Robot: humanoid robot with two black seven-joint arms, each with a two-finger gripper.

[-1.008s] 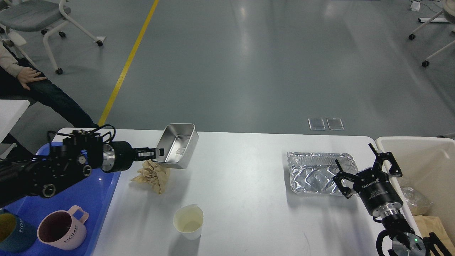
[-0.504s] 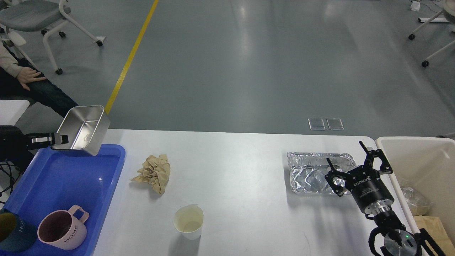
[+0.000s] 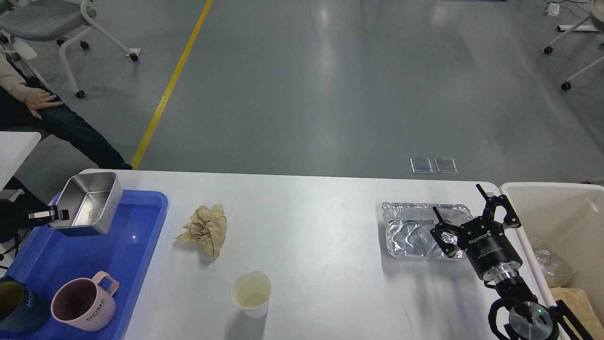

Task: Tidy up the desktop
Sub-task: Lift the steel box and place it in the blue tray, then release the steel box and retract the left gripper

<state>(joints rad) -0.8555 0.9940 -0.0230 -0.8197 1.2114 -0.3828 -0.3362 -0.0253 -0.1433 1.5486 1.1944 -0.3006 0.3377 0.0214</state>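
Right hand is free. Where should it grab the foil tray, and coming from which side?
Take the foil tray by its thin crimped rim on the right short end, nearest the open right hand. Come from above and the right, one finger inside the wall, one outside. It lies flat and open-topped on the desktop, too wide to span, and probably crushes easily.

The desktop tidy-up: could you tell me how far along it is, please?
Done: a pink mug and a dark mug already stand in the blue tray. In hand: the left gripper holds the steel box over that tray. Left on the desktop: crumpled paper, a paper cup and a foil tray, beside which the right gripper is open.
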